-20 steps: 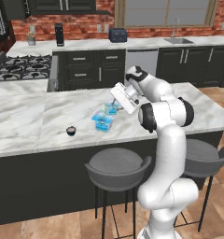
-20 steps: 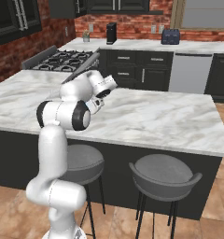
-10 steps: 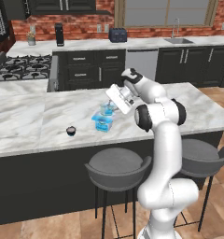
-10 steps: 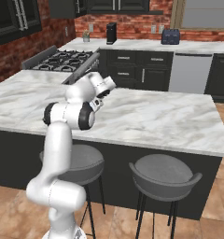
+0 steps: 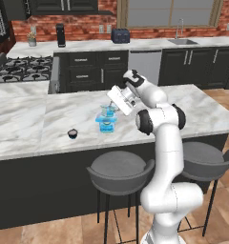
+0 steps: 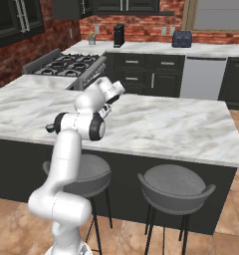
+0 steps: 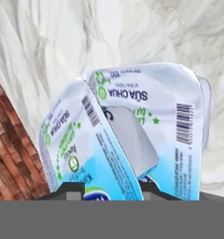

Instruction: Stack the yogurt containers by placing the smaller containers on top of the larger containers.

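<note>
Room: rendered kitchen, brick back wall, dark cabinets, marble island serving as the table (image 5: 35, 126).

Near: two grey stools (image 5: 120, 172) under the table's front edge.

Item 1, tiny dark cup (image 5: 72, 134): upright on the table toward its front edge, alone, well apart to the left of the other tubs in the left base view.

Item 2, wide light-blue tub (image 5: 107, 125): low and squarish, on the table mid-depth.

Item 3, medium cup (image 5: 107, 112): clear upper part, blue base, directly over the wide tub. Whether it rests on the tub or is held just clear cannot be told.

Item 4, hand (image 5: 114, 106): angled down at the medium cup from the right and behind. In the hand view a labelled container face (image 7: 146, 130) sits tilted right at the finger tips. Jaws drawn in but not fully shut, by all signs clenched on the medium cup.

Governing relation: the medium cup lies straight above the wide tub, so the coming move, as judged, is a short vertical settle and release; the tiny cup lies leftward and nearer.

Far: stove (image 5: 16, 71), toaster (image 5: 120, 35), sink (image 5: 182, 40).
</note>
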You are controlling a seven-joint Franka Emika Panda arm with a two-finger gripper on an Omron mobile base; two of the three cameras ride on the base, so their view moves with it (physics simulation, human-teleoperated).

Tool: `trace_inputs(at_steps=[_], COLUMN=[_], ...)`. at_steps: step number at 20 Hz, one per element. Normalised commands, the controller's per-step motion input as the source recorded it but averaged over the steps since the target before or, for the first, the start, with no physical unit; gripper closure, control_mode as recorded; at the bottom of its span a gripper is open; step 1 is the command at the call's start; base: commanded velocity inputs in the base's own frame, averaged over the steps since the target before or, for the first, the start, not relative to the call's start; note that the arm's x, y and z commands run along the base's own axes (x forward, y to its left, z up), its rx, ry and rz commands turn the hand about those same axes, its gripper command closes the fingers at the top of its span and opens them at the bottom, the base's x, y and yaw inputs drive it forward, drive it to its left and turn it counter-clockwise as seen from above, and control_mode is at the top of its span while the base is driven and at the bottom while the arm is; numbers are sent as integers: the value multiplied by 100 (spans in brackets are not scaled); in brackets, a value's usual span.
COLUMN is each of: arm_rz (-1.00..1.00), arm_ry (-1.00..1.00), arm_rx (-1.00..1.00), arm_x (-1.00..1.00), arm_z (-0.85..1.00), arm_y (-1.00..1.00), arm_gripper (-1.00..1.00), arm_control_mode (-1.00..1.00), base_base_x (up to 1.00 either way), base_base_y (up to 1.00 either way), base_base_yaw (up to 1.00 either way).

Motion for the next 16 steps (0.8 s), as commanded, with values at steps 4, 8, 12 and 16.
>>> trace_inputs(at_steps=[4, 8, 12, 16], arm_rz=[4, 5, 5, 4], arm_ry=[6, 4, 1, 0], arm_rx=[0, 0, 0, 0], arm_x=[23, 4, 0, -13], arm_z=[-20, -19, -15, -9], arm_y=[0, 0, 0, 2], arm_gripper=[100, 100, 100, -100], arm_control_mode=[-100, -100, -100, -100], base_base_x=[0, 0, 0, 0], base_base_y=[0, 0, 0, 0], base_base_yaw=[0, 0, 0, 0])
